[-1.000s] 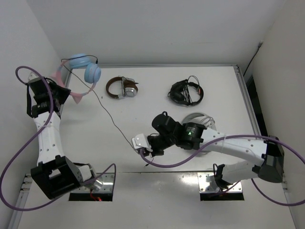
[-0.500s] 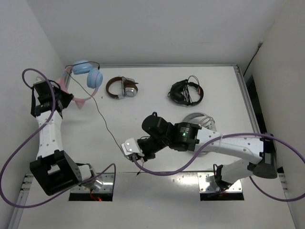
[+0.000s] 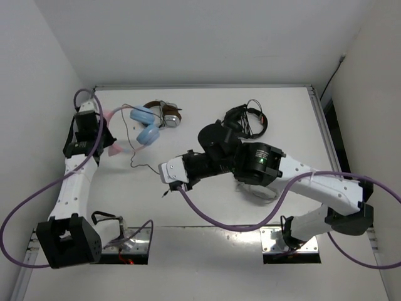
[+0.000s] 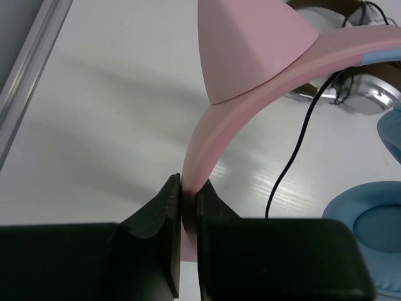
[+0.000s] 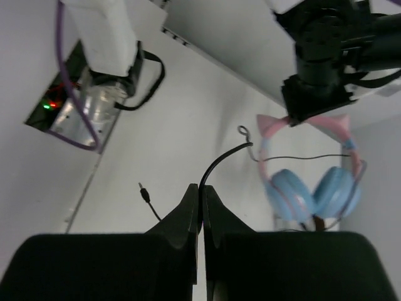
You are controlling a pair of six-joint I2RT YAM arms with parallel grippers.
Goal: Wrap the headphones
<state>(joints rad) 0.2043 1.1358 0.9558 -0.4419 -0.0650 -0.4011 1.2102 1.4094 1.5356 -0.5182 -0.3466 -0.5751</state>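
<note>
The left gripper (image 4: 188, 191) clamps the pink cat-eared headband (image 4: 250, 63) of the light blue over-ear headphones (image 3: 148, 133), steadying them, while the right gripper (image 5: 200, 194) pinches their thin black cable (image 5: 220, 162), seemingly for winding.

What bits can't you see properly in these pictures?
1. Left wrist view: the blue earcup is cut off by the picture's edge.
2. Top view: the brown headphones are partly covered by the pink headphones.
3. Right wrist view: the cable's pinched stretch is hidden inside the right hand.
</note>
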